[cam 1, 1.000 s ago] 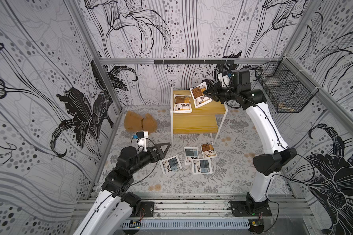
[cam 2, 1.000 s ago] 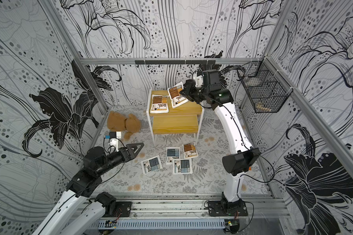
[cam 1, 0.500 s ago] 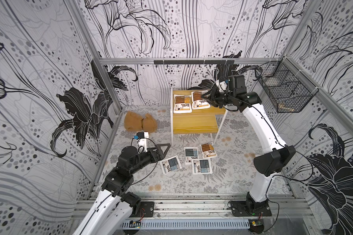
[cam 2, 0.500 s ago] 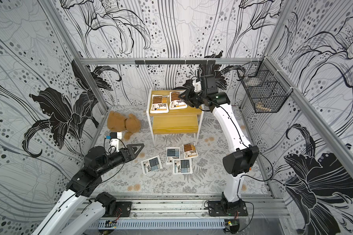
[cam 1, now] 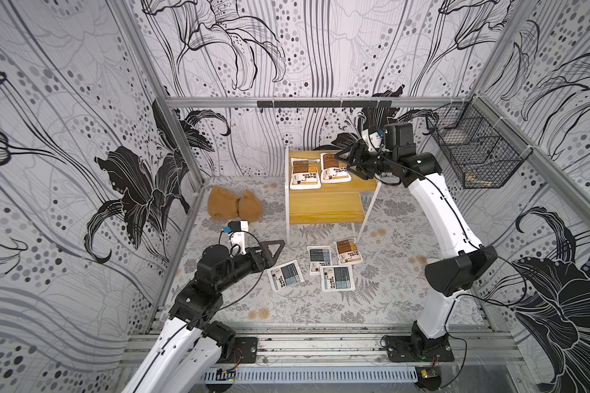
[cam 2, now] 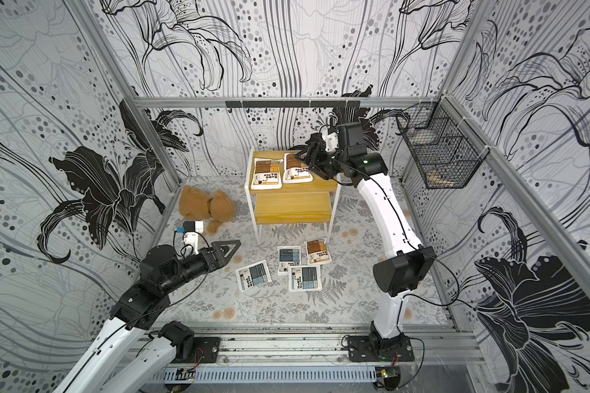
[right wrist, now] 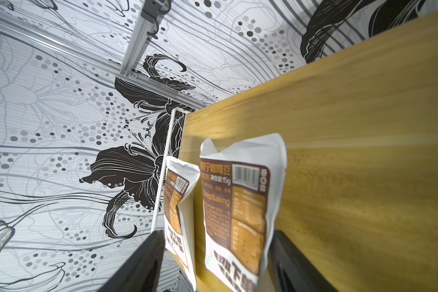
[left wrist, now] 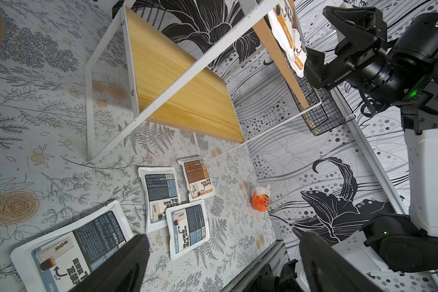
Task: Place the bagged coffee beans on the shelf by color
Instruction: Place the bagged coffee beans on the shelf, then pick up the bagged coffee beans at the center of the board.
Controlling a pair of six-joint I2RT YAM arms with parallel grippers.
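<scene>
Released since earlier, the brown pouch [cam 1: 332, 168] lay on the shelf's [cam 1: 326, 204] upper board, your right claw [cam 1: 346, 165] spread around its edge; retreating low could drag it off.

You get bright, even light with soft shadows and bowed edges in both top views, while the right wrist view blurs the nearest brown-orange pouch [right wrist: 240, 227].

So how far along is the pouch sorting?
Done: two brown-panel pouches lie on the shelf's top board. In hand: nothing; the right gripper stands open at the second one, the left gripper open above the floor. Left: one brown-panel pouch and three blue-grey pouches on the floor; lower board bare.
</scene>
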